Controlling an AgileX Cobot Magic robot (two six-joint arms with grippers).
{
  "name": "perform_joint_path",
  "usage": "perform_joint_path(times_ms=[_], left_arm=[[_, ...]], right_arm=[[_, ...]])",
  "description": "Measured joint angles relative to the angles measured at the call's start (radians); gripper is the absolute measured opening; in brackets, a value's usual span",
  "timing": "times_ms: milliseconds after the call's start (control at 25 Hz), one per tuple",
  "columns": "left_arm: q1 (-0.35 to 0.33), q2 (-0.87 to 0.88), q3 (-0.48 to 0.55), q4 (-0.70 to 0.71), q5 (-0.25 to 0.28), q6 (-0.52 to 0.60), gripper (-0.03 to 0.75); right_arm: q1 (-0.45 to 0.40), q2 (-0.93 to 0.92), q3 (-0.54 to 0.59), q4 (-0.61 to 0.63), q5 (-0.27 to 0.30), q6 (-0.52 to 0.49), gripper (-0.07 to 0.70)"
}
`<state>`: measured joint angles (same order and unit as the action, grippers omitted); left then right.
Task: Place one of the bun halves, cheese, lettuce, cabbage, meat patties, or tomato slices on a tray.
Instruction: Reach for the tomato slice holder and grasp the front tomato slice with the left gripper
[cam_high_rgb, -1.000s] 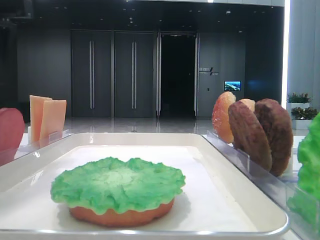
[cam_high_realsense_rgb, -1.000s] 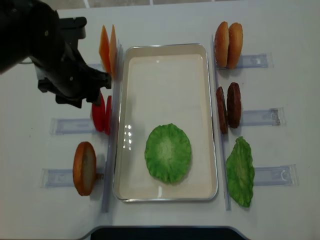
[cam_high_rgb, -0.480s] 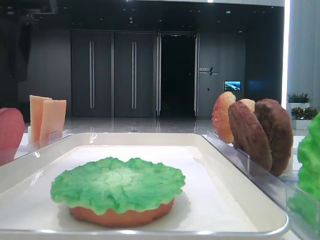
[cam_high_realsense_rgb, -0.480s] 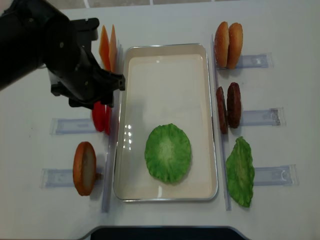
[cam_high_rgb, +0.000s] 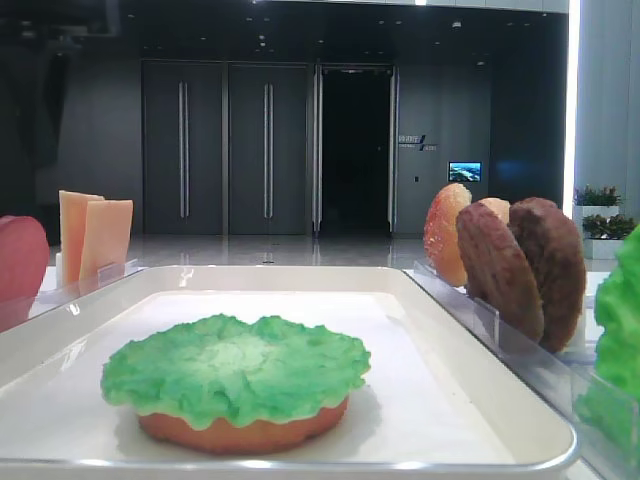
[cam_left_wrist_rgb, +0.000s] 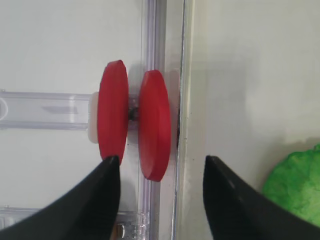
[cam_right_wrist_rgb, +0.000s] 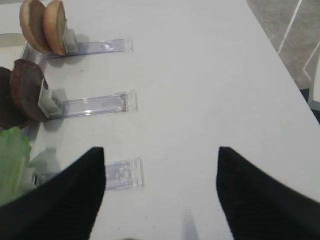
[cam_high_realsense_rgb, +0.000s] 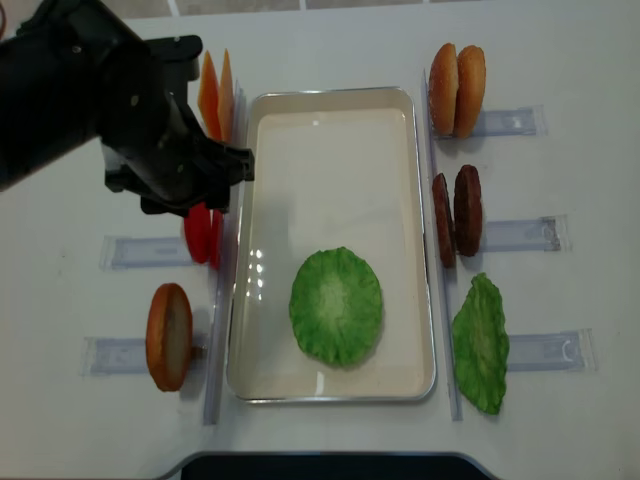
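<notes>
Two red tomato slices (cam_left_wrist_rgb: 134, 125) stand on edge, side by side, just left of the white tray (cam_high_realsense_rgb: 330, 150). Inside the tray, ruffled green lettuce (cam_high_realsense_rgb: 336, 305) lies flat atop an orange bun half (cam_high_rgb: 240, 434).

Two flat round red plastic tomato slices (cam_left_wrist_rgb: 132, 125) and two thin pale-orange cheese slices (cam_high_realsense_rgb: 216, 95). Two dark-brown bumpy meat patties (cam_high_realsense_rgb: 458, 214). Two green ruffled lettuce leaves (cam_high_realsense_rgb: 337, 305) and four glossy orange-tan bun halves (cam_high_realsense_rgb: 456, 88).

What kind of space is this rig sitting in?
Probably a demo table in a large building lobby, not a kitchen: tall dark double doors and a small lit wall screen stand behind, and glossy toy brown patties wait in clear plastic racks.
</notes>
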<state>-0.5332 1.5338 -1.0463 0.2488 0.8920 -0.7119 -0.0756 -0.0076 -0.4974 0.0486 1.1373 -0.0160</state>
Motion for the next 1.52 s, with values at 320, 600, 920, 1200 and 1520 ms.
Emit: perform_joint_path(times_ms=[320,600,920,1200,1520], left_arm=[[0.0,0.07,0.0,-0.003,-0.026,-0.001,0.408],[0.0,0.11,-0.002,0.0,-0.069,-0.003,0.408],[0.0,0.159,-0.017,0.031,-0.071,-0.003,0.407],[0.0,0.162,-0.02,0.059,-0.063,-0.003,0.245],[0.0,0.162,-0.02,0.085,-0.041,-0.003,0.06]], right_arm=[[0.0,0.0,0.0,0.0,0.0,0.0,0.481],[0.0,0.0,0.0,0.0,0.0,0.0,0.481],[0.0,0.0,0.0,0.0,0.0,0.0,0.481],[0.0,0.0,0.0,0.0,0.0,0.0,0.481],[0.0,0.0,0.0,0.0,0.0,0.0,0.481]])
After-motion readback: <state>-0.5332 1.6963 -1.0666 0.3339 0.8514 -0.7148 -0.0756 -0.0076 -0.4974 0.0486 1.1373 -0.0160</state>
